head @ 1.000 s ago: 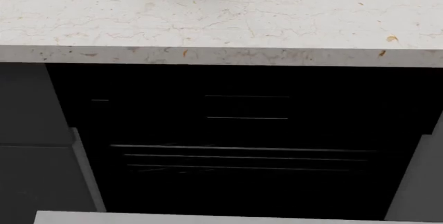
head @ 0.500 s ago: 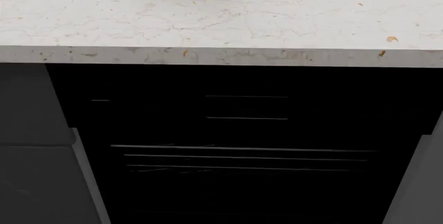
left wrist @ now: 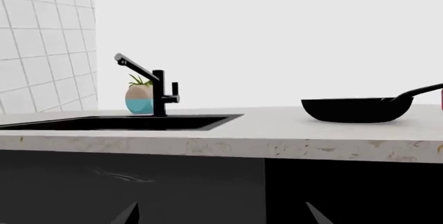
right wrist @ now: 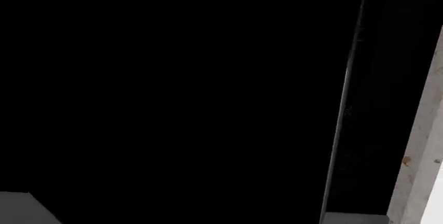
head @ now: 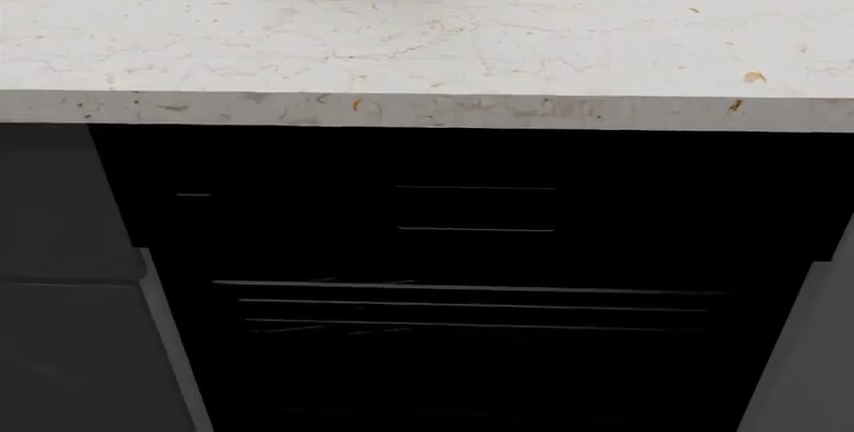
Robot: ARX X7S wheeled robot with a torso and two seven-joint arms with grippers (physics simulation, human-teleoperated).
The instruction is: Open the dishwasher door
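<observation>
Dishwasher door cannot be made out for certain; the open black cavity with racks (head: 467, 302) sits under the marble counter (head: 427, 42), so opening looks nearly done. The left gripper shows open; the right gripper does not show, so its state is unknown. Next: confirm the door is fully down.

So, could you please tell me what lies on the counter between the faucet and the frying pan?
In the left wrist view, only bare pale countertop separates the black faucet from the black frying pan.
</observation>
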